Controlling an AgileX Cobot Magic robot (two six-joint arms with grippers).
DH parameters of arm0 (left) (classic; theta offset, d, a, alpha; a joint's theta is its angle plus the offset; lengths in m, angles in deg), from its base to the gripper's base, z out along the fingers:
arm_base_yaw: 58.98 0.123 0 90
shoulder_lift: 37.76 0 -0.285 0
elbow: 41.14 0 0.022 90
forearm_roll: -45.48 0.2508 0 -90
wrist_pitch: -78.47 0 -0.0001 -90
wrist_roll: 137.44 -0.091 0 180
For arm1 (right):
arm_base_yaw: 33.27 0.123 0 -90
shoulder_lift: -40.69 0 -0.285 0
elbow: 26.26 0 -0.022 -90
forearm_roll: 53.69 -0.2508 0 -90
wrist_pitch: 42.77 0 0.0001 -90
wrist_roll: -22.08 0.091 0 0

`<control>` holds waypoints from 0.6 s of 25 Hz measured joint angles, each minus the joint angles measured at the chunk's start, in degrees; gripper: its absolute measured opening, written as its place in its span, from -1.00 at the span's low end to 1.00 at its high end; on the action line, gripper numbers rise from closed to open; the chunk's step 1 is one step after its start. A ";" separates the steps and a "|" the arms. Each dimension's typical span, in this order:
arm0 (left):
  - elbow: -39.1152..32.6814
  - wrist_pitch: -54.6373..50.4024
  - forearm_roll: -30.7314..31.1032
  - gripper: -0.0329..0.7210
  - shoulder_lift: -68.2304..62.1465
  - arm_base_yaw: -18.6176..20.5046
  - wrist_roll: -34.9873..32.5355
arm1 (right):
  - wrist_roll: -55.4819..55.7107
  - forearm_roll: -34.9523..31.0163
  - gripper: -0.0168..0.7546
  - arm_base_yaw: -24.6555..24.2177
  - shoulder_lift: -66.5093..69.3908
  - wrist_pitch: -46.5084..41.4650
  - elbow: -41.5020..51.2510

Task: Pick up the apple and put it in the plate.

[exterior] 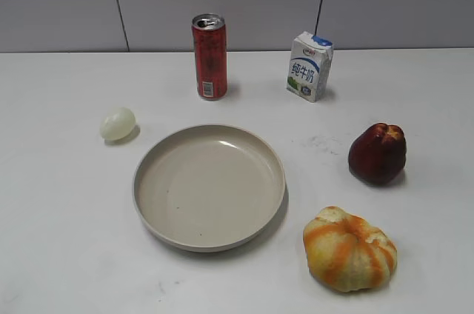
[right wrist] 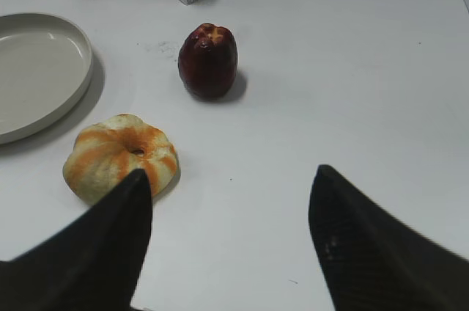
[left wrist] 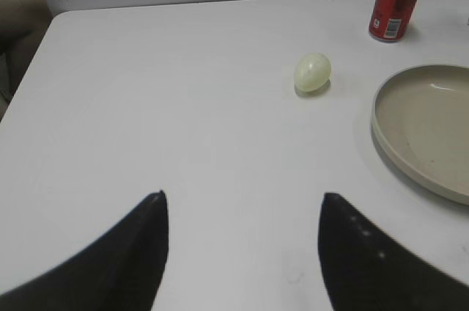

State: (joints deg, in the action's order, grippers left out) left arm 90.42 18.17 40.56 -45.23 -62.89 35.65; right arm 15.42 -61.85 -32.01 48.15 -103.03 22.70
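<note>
The dark red apple stands on the white table at the right; it also shows in the right wrist view, ahead and left of my right gripper. The beige plate lies empty in the middle of the table; its rim shows in the left wrist view and the right wrist view. My left gripper is open and empty over bare table, left of the plate. My right gripper is open and empty, well short of the apple. Neither gripper shows in the exterior view.
An orange-and-yellow ribbed bread roll lies in front of the apple, by my right gripper's left finger. A pale egg-shaped thing lies left of the plate. A red can and a milk carton stand at the back.
</note>
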 joint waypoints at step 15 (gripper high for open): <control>0.00 0.00 0.00 0.39 0.00 0.00 0.00 | 0.03 0.00 0.43 0.00 0.00 0.00 0.00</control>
State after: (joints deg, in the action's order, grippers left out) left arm 90.42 18.17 40.56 -45.23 -62.89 35.65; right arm 15.44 -61.85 -32.01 48.15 -103.03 22.70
